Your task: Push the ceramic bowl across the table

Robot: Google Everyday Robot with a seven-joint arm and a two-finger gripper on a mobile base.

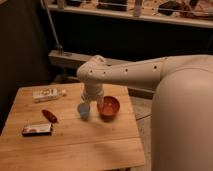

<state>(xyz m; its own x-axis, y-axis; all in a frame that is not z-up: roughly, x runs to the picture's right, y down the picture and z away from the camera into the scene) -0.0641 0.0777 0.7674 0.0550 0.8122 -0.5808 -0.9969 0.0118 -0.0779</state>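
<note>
The ceramic bowl (pixel 109 107), orange-red and glossy inside, sits upright near the right rear part of the wooden table (pixel 75 150). A small light-blue cup (pixel 83 110) stands just left of it. My white arm reaches in from the right and bends down over the table. The gripper (pixel 93 100) hangs at its end, over the gap between cup and bowl. The wrist housing hides most of it. I cannot tell whether it touches the bowl.
A white bottle (pixel 48 93) lies at the table's rear left. A red chili-shaped item (pixel 49 115) and a dark flat bar (pixel 36 130) lie near the left front. The table's right edge is to the right of the bowl. Dark shelving stands behind.
</note>
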